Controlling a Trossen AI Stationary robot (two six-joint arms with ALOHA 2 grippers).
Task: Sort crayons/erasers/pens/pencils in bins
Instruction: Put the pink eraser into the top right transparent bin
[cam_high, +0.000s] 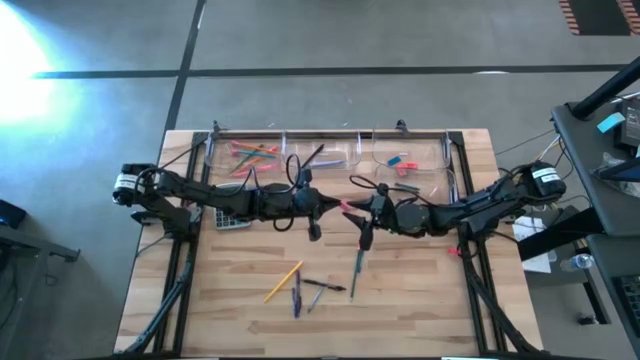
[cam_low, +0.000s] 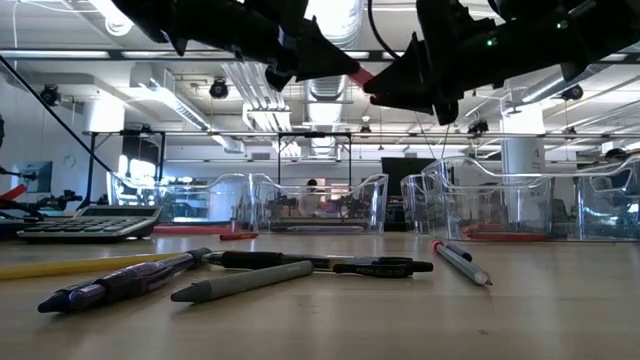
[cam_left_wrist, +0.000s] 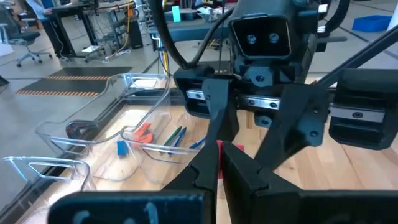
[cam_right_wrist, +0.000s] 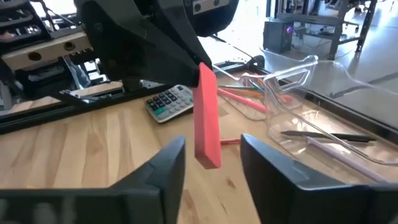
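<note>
Two hands meet mid-air over the desk (cam_high: 420, 300) centre. L hand (cam_high: 335, 203) pinches a pink eraser (cam_right_wrist: 207, 118) by its top end, so the block hangs upright. R hand (cam_right_wrist: 213, 165) faces it w/ fingers spread, one each side of the eraser's lower end, a gap showing both sides, no contact seen.

Around them:
- Grey calculator (cam_high: 232, 219) lies on the desk partly under the L arm. Key markings too small to read.
- Black cables (cam_high: 295, 165) loop off the arms over the bin row.
- Three clear bins (cam_high: 365, 140) sit side by side along the far desk edge, with a fourth in front of the right one, behind both arms. One end bin has bright pencils (cam_high: 250, 152), the next has dark pens (cam_high: 312, 155), and the other end bin has small blue + red erasers (cam_high: 400, 160).
- Five loose sticks lie on the near part of the desk, clear of the arms: 1 yellow pencil (cam_high: 283, 282), 1 purple pen (cam_high: 296, 298), 1 grey pen (cam_high: 316, 295), 1 black pen (cam_high: 330, 287), and 1 greenish stick (cam_high: 356, 272) a bit apart, nearest the R hand.
</note>
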